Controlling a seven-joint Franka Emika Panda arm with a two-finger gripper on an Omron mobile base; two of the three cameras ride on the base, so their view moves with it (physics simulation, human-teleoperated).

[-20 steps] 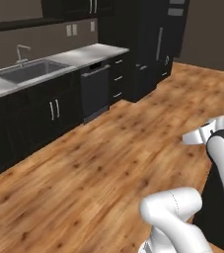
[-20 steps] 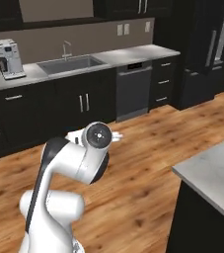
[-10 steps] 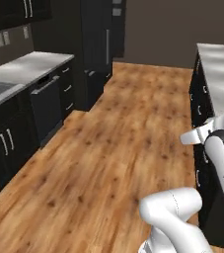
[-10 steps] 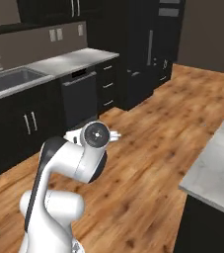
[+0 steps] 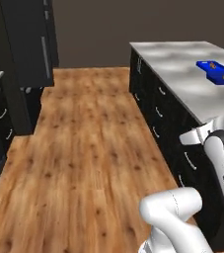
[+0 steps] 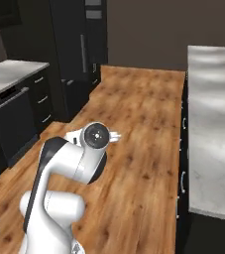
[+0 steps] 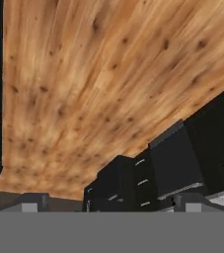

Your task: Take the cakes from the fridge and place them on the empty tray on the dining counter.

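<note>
facing wood floor [image 5: 84,143] btwn fridge [image 5: 32,42] & dining counter [image 5: 182,59] edge, gripper [image 7: 111,200] jaws apart

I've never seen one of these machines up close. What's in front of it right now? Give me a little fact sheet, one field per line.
Place: kitchen with a wood floor
Fridge: tall and black, doors closed, ahead on the left
Dining counter: marbled stone top on the right, black base with drawers
On the counter: blue trays holding orange-brown food
Wall counter: grey top, black cabinets below
Gripper: open, holding nothing, over the floor
Cakes: none out yet
</note>
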